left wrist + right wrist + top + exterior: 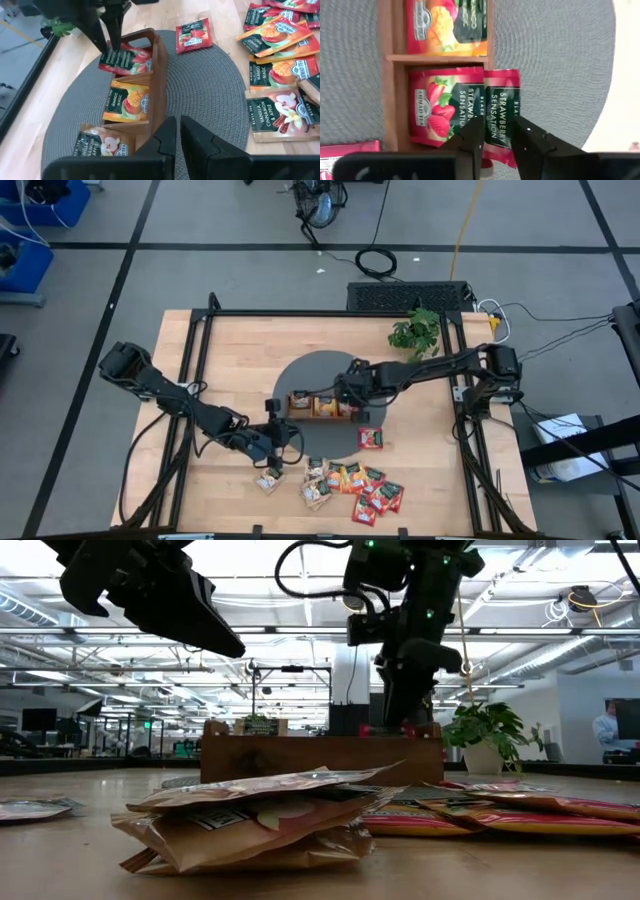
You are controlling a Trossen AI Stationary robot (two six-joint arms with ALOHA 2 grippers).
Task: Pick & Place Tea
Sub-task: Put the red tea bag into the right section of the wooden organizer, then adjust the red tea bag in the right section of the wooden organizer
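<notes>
High view: the right pincer (pixel 345 394) hangs over the wooden tray (pixel 322 406) on the round grey mat (pixel 300 375), delivering tea. The left pincer (pixel 285 435) waits beside the mat. One red sachet (pixel 371 439) lies on the mat; roughly a dozen loose sachets (pixel 345 485) remain on the bench (pixel 230 350).

Left wrist view: three compartments, sorted by flavour; left fingers nearly clenched, empty.

Right wrist view: the strawberry sachet (pixel 501 117) leans on the tray wall between parting fingers, being released.
</notes>
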